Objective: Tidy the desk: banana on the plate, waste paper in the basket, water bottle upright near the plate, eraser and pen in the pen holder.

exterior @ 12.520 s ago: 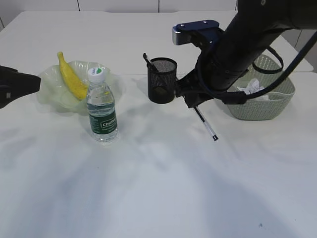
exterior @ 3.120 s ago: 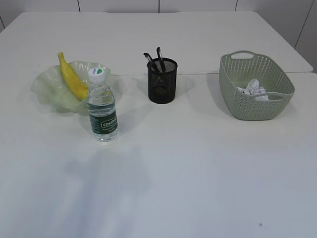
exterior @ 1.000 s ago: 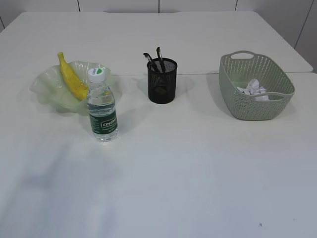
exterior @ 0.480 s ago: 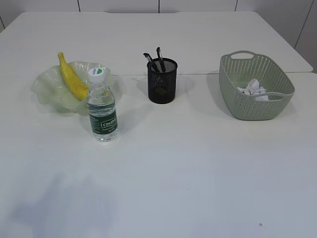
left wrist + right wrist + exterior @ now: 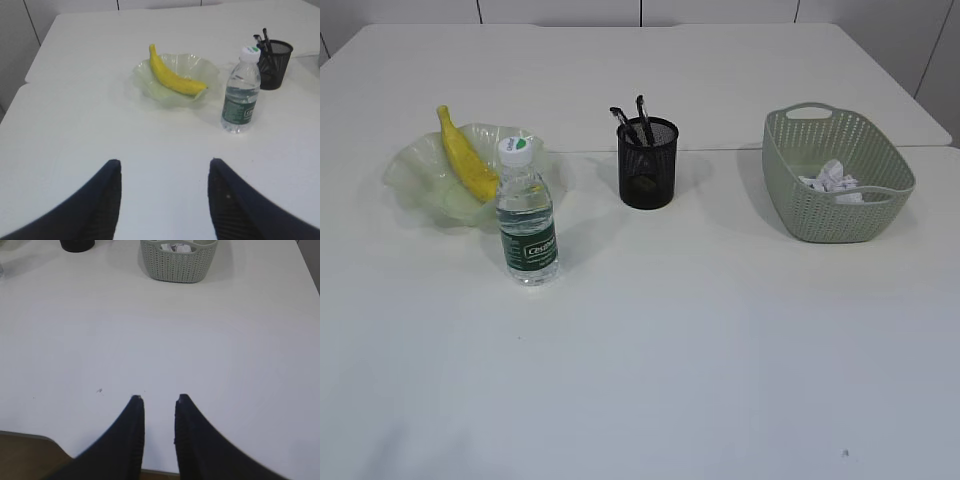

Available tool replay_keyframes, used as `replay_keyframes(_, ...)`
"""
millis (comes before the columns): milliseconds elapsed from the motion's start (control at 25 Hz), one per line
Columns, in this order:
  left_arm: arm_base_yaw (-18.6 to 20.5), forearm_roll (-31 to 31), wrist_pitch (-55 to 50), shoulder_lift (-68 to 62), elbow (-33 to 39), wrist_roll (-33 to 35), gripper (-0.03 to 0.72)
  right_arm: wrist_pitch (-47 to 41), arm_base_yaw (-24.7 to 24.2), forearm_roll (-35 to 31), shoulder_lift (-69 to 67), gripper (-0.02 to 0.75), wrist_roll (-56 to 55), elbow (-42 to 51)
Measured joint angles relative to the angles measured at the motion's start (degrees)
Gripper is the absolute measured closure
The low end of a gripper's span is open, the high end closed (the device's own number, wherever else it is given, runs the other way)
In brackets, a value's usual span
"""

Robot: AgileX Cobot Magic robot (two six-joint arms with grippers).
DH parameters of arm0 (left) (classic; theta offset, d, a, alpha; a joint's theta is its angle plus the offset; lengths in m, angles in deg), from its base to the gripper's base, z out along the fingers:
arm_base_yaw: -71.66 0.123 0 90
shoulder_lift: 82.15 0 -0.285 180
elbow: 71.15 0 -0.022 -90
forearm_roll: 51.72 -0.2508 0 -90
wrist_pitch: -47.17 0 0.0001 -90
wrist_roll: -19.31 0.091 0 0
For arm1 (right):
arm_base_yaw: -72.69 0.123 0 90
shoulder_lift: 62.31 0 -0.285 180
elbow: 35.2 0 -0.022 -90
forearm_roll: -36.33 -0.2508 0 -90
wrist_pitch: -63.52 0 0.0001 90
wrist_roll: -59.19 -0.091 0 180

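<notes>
The yellow banana (image 5: 465, 158) lies on the pale green plate (image 5: 415, 180). The water bottle (image 5: 527, 215) stands upright just right of the plate. The black mesh pen holder (image 5: 647, 165) holds two pens (image 5: 642, 108); no eraser shows. Crumpled waste paper (image 5: 833, 177) lies in the green basket (image 5: 825, 215). Neither gripper shows in the exterior view. My left gripper (image 5: 165, 162) is open and empty, well short of the plate (image 5: 150, 82), banana (image 5: 175, 80) and bottle (image 5: 241, 95). My right gripper (image 5: 159, 397) is slightly open and empty above the table's near edge.
In the right wrist view the basket (image 5: 180, 265) stands far ahead, with the pen holder's base (image 5: 76, 245) at the top left. The table's front edge and a brown floor (image 5: 20, 455) show below the right gripper. A table seam runs behind the objects.
The right arm, which held a pen beside the holder 12.5 s ago, has left the exterior view; the pen now stands in the holder. An arm shadow at the front left faded.
</notes>
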Motion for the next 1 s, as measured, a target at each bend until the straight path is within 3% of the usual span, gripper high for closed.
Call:
replay_keyframes(400, 0.0, 0.7, -10.5, 0.0, -2.8, 0.0, 0.300, 0.0, 0.0, 0.0, 0.0, 0.568, 0.0, 0.0)
replay_keyframes(1000, 0.0, 4.7, -9.4, 0.1, -2.5, 0.2, 0.300, 0.0, 0.0, 0.0, 0.0, 0.568, 0.0, 0.1)
